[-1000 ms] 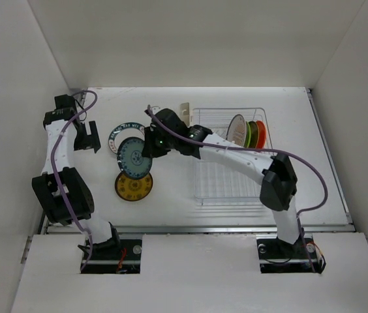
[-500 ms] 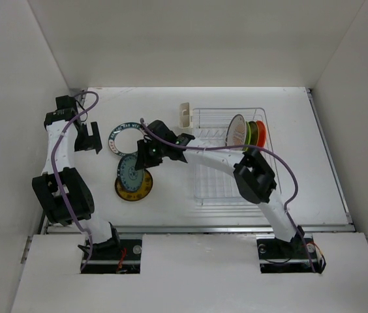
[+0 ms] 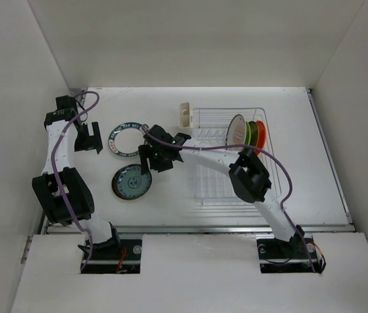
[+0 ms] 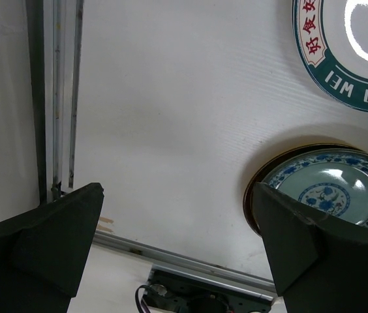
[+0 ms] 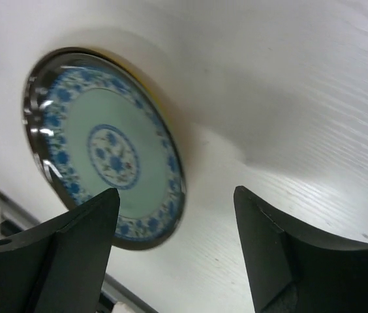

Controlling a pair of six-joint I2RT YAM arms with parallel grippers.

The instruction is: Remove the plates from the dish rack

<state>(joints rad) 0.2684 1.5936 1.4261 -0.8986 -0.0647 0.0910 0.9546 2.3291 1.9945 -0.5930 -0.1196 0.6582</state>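
Room to move first: the right gripper [image 3: 149,155] was over the table [image 3: 301,130], just up and right of the teal patterned plate [image 3: 130,181] and not touching it. In the right wrist view its fingers [image 5: 73,254] were spread wide with nothing between them, and the plate's rim sat just beyond the left one. That plate lay flat on top of the yellow plate [image 5: 143,83], of which I could only see a thin sliver of rim.

The left gripper [image 3: 91,138] was over by the far-left side, close to the left wall [image 3: 14,98]. Its jaws were also wide apart and empty. It sat just left of the white plate with the teal rim [image 3: 126,139], which lay flat on its own, near the stack but apart from it.

Tightest edge for me was the metal rail [image 3: 197,228] along the near side, not far from the stack.

The dish rack [image 3: 230,186] took the right half of the table, with its cream cup [image 3: 184,113] at the far-left corner. Three plates stood on edge at its far end, packed close: the white plate with the orange centre [image 3: 237,130], the lime green plate [image 3: 252,134] and the orange plate [image 3: 261,134].

The surface was plain white with a fine grain, boxed in by white walls on three sides
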